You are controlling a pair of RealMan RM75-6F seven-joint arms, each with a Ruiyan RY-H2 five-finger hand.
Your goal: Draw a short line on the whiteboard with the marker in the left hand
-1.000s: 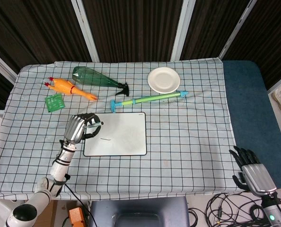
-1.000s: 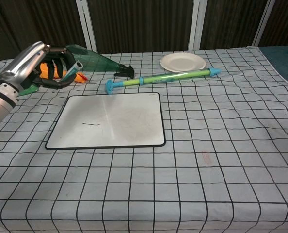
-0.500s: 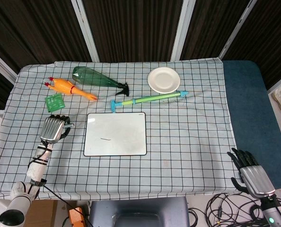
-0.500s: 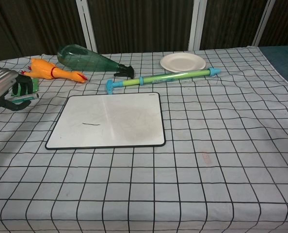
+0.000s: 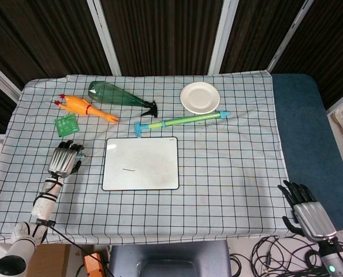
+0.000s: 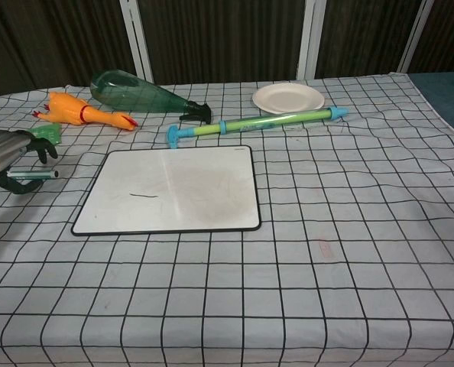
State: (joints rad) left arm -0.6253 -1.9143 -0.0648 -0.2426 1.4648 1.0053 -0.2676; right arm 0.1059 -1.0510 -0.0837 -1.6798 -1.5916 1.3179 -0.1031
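The whiteboard [image 5: 141,164] lies flat just right of the left hand [image 5: 62,160] — one short dark stroke marks it. The marker [image 6: 33,174] lies level under that hand's fingers.

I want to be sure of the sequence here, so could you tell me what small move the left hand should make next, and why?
Probably draw the open hand away from the marker. The whiteboard already carries a short dark line, and the left hand has released the marker beside the board's left edge, off its surface, so nothing seems left to draw.
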